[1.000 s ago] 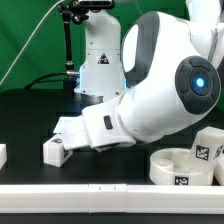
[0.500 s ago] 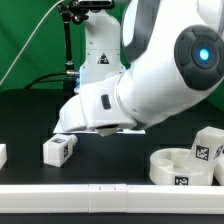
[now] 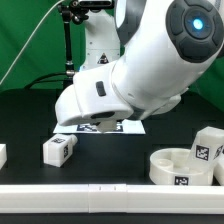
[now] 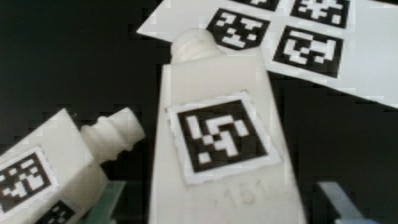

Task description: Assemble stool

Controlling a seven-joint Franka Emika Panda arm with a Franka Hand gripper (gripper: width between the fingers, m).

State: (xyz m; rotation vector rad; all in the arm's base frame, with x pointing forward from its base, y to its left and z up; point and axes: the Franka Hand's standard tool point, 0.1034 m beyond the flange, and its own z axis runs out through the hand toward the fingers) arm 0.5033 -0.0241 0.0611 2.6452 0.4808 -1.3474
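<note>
In the wrist view a white stool leg (image 4: 217, 120) with a black-and-white tag stands between my gripper's (image 4: 222, 200) two fingers, its threaded end pointing toward the marker board (image 4: 294, 40). The gripper is shut on this leg. A second leg (image 4: 54, 160) lies just beside it. In the exterior view my gripper (image 3: 90, 121) hangs above the table under the bulky arm, and the held leg is mostly hidden by the hand. The loose leg (image 3: 58, 150) lies on the black table below it. The round seat (image 3: 178, 166) sits at the exterior view's right.
Another leg (image 3: 208, 143) stands in the seat, and a white piece (image 3: 2, 155) shows at the exterior view's left edge. The marker board (image 3: 128, 127) lies under the hand. A long white bar (image 3: 100, 195) edges the table's front.
The arm has risen from the table. The loose leg on the table has stayed where it was.
</note>
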